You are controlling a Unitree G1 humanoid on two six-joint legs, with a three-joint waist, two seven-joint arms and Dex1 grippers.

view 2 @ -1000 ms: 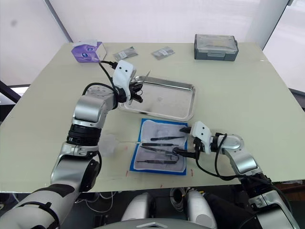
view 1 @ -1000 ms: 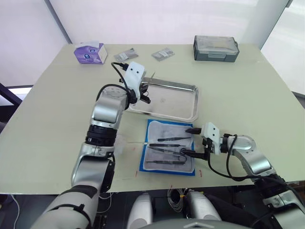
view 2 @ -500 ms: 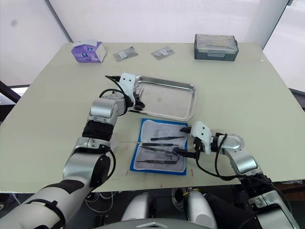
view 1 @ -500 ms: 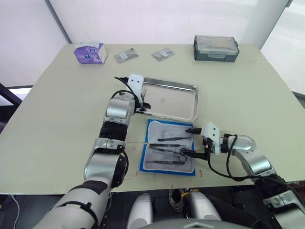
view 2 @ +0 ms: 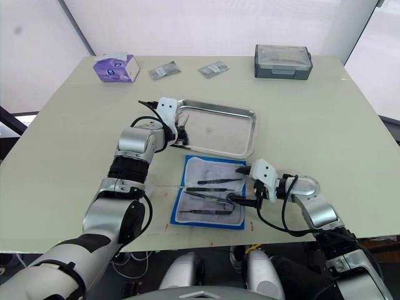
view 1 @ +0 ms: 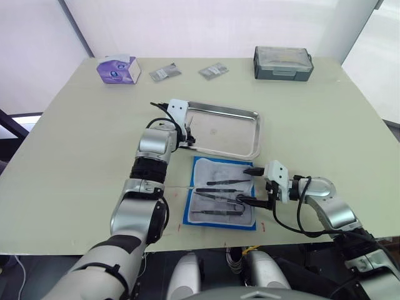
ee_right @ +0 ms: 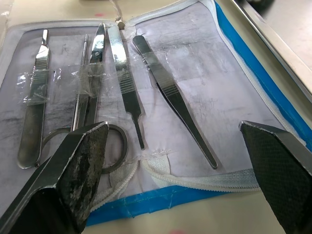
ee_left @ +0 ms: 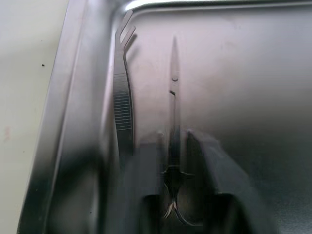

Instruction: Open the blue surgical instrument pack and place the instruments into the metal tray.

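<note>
One metal tray (view 1: 234, 134) sits mid-desk, already holding two instruments: tweezers (ee_left: 123, 105) along its rim and ring-handled scissors (ee_left: 174, 122) beside them. The left gripper (view 1: 186, 132) hangs at the tray's left end, its jaws opening to release the scissors. Just in front of the tray lies the one blue surgical instrument pack (view 1: 222, 192), unfolded, with four tools (ee_right: 122, 83) inside; the right gripper (view 1: 250, 185) waits at its right edge, jaws spread wide and empty

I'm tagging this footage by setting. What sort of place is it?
Probably a lab mock-up of surgical prep: a plain table bearing an opened blue instrument pack, a metal tray and a tissue box.
</note>
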